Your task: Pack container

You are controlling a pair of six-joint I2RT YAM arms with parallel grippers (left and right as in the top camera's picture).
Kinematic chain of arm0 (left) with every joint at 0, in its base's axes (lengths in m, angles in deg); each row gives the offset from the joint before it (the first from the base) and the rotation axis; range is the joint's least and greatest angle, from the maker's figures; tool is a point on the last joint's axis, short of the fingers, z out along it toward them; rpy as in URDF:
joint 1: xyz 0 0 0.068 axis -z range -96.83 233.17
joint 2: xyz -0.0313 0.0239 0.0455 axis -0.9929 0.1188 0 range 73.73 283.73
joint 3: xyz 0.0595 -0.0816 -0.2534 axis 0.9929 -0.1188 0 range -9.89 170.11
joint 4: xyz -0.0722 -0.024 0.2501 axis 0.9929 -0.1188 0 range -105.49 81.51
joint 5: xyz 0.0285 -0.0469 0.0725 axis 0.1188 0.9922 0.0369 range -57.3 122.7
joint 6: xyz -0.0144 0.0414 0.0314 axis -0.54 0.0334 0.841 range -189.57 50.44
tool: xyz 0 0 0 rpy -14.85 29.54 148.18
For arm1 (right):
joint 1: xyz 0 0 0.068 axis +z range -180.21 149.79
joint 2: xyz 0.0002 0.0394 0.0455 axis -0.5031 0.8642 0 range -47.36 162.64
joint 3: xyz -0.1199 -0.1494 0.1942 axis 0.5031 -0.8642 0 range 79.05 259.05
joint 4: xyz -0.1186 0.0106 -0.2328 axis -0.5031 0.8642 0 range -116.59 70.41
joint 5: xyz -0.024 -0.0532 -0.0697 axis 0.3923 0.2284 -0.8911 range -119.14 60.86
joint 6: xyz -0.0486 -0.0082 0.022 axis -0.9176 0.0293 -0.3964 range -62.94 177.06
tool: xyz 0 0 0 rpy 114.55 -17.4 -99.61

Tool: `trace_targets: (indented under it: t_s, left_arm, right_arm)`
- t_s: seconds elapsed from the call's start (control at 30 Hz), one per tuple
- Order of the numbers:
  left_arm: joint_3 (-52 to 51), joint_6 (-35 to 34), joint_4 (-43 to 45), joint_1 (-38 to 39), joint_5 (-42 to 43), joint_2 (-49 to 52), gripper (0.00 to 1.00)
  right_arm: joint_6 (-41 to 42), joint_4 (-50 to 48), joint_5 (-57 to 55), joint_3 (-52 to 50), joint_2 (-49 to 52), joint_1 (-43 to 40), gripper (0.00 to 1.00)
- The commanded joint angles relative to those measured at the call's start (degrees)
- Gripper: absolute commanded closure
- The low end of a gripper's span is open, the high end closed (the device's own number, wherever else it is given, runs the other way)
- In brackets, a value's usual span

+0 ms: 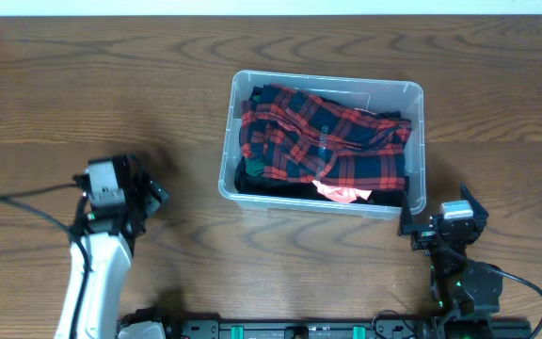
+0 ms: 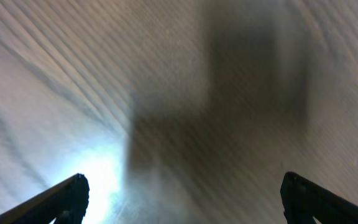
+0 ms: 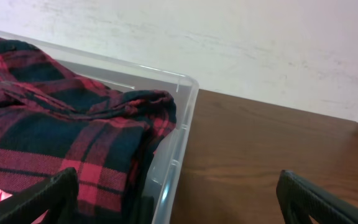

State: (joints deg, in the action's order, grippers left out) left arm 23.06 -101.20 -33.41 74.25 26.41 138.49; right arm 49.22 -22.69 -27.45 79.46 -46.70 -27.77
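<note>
The container (image 1: 418,141), a clear plastic bin, stands on the wooden table right of centre. A red and dark plaid shirt (image 1: 323,141) fills most of it, and a pink cloth (image 1: 342,194) shows at its near edge. My right gripper (image 1: 445,220) is open just off the bin's near right corner. In the right wrist view the bin's rim (image 3: 188,106) and the plaid shirt (image 3: 55,124) lie ahead, and the open gripper (image 3: 176,193) straddles the bin wall without holding anything. My left gripper (image 1: 147,195) is open over bare table, far left of the bin, and empty (image 2: 182,193).
Dark clothing (image 1: 252,179) lies under the shirt at the bin's left side. A black cable (image 1: 26,193) runs off to the left from the left arm. A white wall (image 3: 229,43) stands behind the table's far edge. The left wrist view is blurred wood grain.
</note>
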Motion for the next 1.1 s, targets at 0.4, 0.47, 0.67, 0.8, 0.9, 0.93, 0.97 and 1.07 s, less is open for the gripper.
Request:
trace_targets:
  t_s: [0.4, 0.47, 0.67, 0.8, 0.9, 0.93, 0.97, 1.07]
  left_arm:
    - [-24.81, -10.6, 22.67, 0.13, 0.31, -15.26, 0.02]
    - [-27.26, -10.43, 24.9, 0.13, 0.28, -17.44, 0.02]
    - [-30.1, -7.72, 26.1, 0.13, 0.31, -22.58, 0.02]
    - [-30.69, -5.2, 26.08, 0.13, 0.7, -25.14, 0.02]
    - [-31.69, -4.2, 26.01, 0.13, 0.7, -27.47, 0.02]
    - [-32.17, -4.13, 25.88, 0.13, 0.7, -28.46, 0.02]
    - [-32.72, -3.98, 25.9, 0.13, 0.72, -29.35, 0.02]
    - [-32.72, -2.1, 23.15, 0.37, 0.7, -32.06, 0.02]
  right_arm:
    - [-0.57, 0.2, 0.02, -0.09, -0.37, -0.55, 0.01]
    - [-0.57, 0.2, 0.02, -0.09, -0.39, -0.55, 0.01]
    - [-0.57, 0.2, 0.04, -0.09, -0.39, -0.55, 0.01]
    - [-0.57, 0.2, 0.04, -0.09, -0.39, -0.55, 0.01]
    - [-0.59, 0.2, 0.04, -0.09, -0.39, -0.55, 0.01]
    - [-0.59, 0.22, 0.04, -0.09, -0.39, -0.55, 0.01]
    - [-0.59, 0.2, 0.04, -0.09, -0.37, -0.55, 0.01]
    - [-0.59, 0.2, 0.04, -0.09, -0.39, -0.55, 0.01]
